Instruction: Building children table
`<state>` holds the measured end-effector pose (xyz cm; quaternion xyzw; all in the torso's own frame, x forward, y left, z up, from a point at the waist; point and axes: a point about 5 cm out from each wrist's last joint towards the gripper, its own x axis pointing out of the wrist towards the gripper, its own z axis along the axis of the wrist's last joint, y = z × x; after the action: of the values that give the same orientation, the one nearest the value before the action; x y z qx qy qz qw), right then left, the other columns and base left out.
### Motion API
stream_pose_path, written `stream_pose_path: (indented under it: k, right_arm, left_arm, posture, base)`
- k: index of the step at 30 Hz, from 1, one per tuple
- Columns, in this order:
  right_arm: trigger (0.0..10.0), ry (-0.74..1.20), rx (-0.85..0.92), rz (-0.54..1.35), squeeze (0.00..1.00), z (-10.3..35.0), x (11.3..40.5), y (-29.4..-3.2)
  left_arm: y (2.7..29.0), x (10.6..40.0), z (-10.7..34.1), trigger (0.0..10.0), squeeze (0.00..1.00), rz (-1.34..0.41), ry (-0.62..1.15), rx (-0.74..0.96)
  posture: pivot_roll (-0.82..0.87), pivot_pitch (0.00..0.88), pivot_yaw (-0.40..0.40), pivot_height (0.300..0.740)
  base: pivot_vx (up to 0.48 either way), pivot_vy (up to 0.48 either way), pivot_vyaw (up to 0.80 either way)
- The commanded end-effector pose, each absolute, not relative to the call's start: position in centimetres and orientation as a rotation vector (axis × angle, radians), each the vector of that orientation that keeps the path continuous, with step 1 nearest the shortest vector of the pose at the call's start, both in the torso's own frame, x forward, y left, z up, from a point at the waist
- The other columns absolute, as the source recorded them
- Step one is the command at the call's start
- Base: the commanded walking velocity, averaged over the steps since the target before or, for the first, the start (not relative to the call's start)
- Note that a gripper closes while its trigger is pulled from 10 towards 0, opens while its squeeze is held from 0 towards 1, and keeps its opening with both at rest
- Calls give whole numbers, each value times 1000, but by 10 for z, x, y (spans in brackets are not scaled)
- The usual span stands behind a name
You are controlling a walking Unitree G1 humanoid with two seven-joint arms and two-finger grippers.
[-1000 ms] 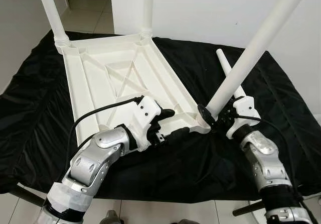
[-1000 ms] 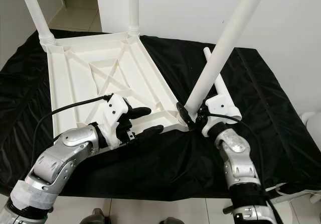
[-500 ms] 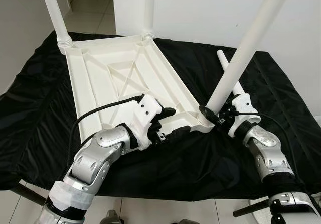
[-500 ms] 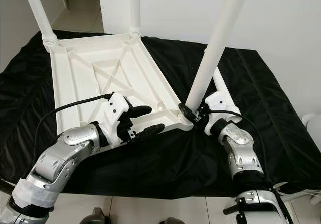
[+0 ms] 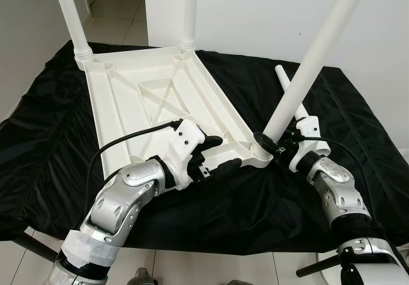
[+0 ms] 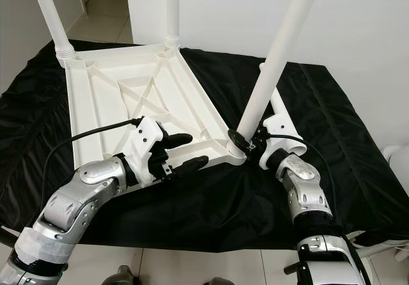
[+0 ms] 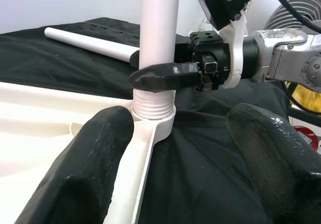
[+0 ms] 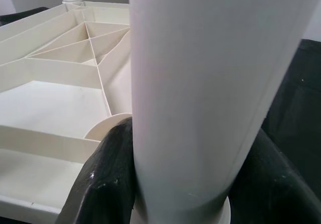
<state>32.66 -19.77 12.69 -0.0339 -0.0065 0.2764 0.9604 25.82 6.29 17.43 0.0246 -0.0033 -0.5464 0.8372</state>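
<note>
A white plastic table top lies upside down on a black cloth. Two white legs stand in its far corners. My right gripper is shut on the bottom end of a third leg, which leans up and to the right. That leg's threaded end sits on the near right corner socket. My left gripper is open at the near rim, one finger against the rim and the other over the cloth. A fourth leg lies loose behind the right gripper.
The black cloth covers the whole work surface and hangs over its near edge. A white wall stands behind, with a tiled floor at the far left. A fan stands off to the right, and a white object is beside the surface.
The held leg has swung more upright and its base has stayed on the corner socket. The right arm shifted slightly with it. The left gripper stayed at the rim.
</note>
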Motion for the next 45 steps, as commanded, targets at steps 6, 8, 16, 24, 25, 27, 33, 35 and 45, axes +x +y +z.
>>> stream_pose_path:
  k: [6,8,16,24,25,27,33,35,45]
  right_arm:
    - [10000,67,-23,406,0,113,332,-203]
    - [10000,72,-22,385,0,112,333,-204]
    - [10000,46,12,146,0,113,335,-181]
    - [10000,64,102,-52,0,105,335,-148]
    - [10000,76,123,-71,0,103,335,-143]
    - [10000,78,121,-110,0,102,335,-138]
    - [10000,79,150,-179,0,104,332,-122]
    - [10000,73,141,-182,0,105,331,-120]
    - [10000,-61,152,-151,1000,120,328,-127]
  left_arm:
    - [60,260,177,10000,0,-1158,-19,57]
    - [60,260,177,10000,0,-1158,-19,57]
    - [61,259,176,10000,0,-1148,-20,49]
    - [59,258,175,10000,0,-1149,-25,43]
    - [59,259,175,10000,0,-1149,-25,43]
    - [58,259,175,10000,0,-1149,-27,42]
    - [57,259,175,10000,0,-1147,-31,38]
    - [56,258,175,10000,0,-1148,-32,36]
    - [53,257,174,10000,0,-1155,-31,40]
  posture:
    - [61,13,-71,740]
    - [62,14,-73,740]
    - [63,15,-85,740]
    - [57,6,-91,740]
    - [57,6,-92,740]
    - [58,3,-92,740]
    - [62,0,-100,740]
    - [62,0,-101,740]
    - [63,0,-101,740]
  base:
    - [0,0,0]
    - [0,0,0]
    - [0,0,0]
    - [0,0,0]
    - [0,0,0]
    - [0,0,0]
    - [0,0,0]
    - [0,0,0]
    - [0,0,0]
